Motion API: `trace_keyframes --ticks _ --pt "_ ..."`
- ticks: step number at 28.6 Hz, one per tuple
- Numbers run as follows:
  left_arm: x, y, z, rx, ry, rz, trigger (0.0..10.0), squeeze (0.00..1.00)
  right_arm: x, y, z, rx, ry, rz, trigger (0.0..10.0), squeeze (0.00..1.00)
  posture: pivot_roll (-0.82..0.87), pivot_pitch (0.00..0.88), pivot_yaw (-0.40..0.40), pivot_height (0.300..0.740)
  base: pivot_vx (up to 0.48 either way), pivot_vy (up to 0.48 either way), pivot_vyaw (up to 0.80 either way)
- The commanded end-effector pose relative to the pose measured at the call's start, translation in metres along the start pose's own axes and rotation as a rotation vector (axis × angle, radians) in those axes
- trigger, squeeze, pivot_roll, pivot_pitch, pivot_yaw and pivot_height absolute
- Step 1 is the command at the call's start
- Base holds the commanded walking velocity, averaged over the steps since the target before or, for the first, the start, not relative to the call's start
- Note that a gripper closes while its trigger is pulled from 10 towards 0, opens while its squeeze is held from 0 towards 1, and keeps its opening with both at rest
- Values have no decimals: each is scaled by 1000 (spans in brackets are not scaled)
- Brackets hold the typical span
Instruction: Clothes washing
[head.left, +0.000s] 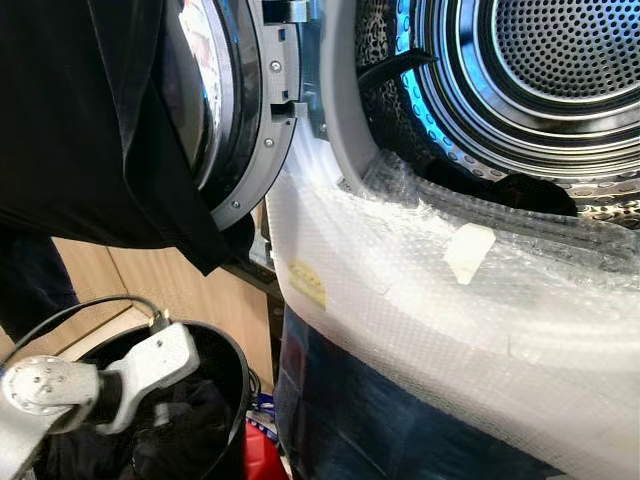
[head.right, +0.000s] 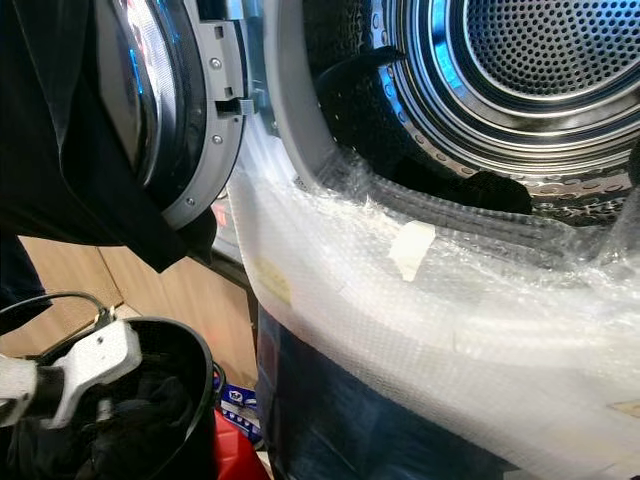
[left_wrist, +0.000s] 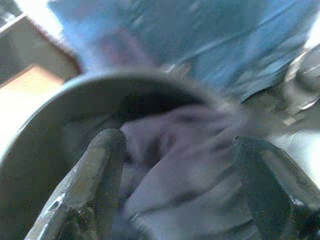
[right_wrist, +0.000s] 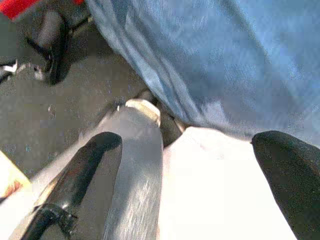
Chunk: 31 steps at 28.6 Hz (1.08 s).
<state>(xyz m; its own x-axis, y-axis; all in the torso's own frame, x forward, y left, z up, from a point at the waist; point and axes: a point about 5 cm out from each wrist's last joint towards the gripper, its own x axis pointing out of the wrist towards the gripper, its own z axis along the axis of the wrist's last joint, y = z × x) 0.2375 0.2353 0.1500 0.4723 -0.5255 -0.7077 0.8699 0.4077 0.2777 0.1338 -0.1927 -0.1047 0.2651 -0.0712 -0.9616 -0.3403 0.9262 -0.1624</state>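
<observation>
Clothes (head.left: 180, 430), dark and crumpled, lie in the black bucket (head.left: 232, 372) low on my left in the left eye view, and my silver left arm (head.left: 95, 385) reaches down into it. Above, a black garment (head.left: 90, 120) hangs over the open washer door (head.left: 250, 130), and the steel drum (head.left: 560, 60) gapes on the right, with more dark cloth (head.left: 520, 190) at its lower lip. Bubble wrap (head.left: 450, 300) covers the machine's front below the opening. The right eye view gives the same scene, with a red object (head.right: 235, 455) just beside the bucket. In the left wrist view my left gripper (left_wrist: 180, 150) is spread wide over the dark clothes, fingers (left_wrist: 97, 165) apart, holding nothing. In the right wrist view my right gripper (right_wrist: 190, 150) hangs released, fingers (right_wrist: 95, 155) well apart, before blue fabric (right_wrist: 225, 60) and a grey floor (right_wrist: 65, 110).
</observation>
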Motion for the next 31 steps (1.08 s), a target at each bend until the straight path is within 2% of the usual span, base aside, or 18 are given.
trace_keyframes --ticks 1,3,4,6,7,8,9,10,12,14,16,19,23,25,28,31 --pt "1 9 4 65 18 60 10000 0 0 4 1 -9 1 5 10000 0 251 0 32 740 0 0 0" --pt "0 14 8 123 36 69 10000 0 0 6 0 0 4 9 10000 0 251 0 35 740 0 0 0" --pt "-1 14 9 121 36 46 10000 0 1 7 1 40 3 1 10000 0 249 0 36 740 0 0 0" --pt "-1 11 9 97 27 18 10000 0 1 7 1 58 2 -3 10000 0 247 0 37 740 0 0 0" --pt "0 7 9 88 21 -23 10000 0 1 8 1 70 3 -7 10000 0 247 0 37 740 0 0 0" --pt "1 -3 9 97 11 -115 10000 0 1 9 2 64 1 -4 10000 0 249 0 31 740 0 0 0" --pt "1 -3 9 97 11 -115 10000 0 1 9 2 64 1 -4 10000 0 249 0 31 740 0 0 0" --pt "2 -11 9 105 0 -191 10000 0 1 8 4 55 -3 -2 10000 0 246 0 31 740 0 0 0" --pt "1 -20 8 113 -2 -269 10000 0 0 7 4 57 -2 -8 10000 0 247 0 31 740 0 0 0" --pt "-1 -24 3 115 34 -302 10000 0 0 5 3 61 2 -11 10000 0 247 0 30 740 0 0 0" --pt "-4 -25 -3 107 74 -309 10000 0 0 2 2 72 0 -24 10000 0 253 0 27 740 0 0 0" --pt "-7 -24 -5 97 82 -310 10000 0 0 1 3 62 -4 -21 10000 0 264 0 21 740 0 0 0" --pt "-10 -18 -10 115 128 -275 10000 0 0 3 3 42 -4 -2 10000 0 263 0 22 740 0 0 0" --pt "-7 -15 -14 117 143 -251 10000 0 0 2 6 49 -10 -15 10000 0 262 0 24 740 0 0 0" --pt "-1 -12 -18 81 109 -219 10000 0 0 1 6 39 -6 -21 10000 0 262 0 19 740 0 0 0" --pt "1 -11 -19 84 115 -231 10000 0 0 2 7 45 -8 -19 10000 0 260 0 18 740 0 0 0"
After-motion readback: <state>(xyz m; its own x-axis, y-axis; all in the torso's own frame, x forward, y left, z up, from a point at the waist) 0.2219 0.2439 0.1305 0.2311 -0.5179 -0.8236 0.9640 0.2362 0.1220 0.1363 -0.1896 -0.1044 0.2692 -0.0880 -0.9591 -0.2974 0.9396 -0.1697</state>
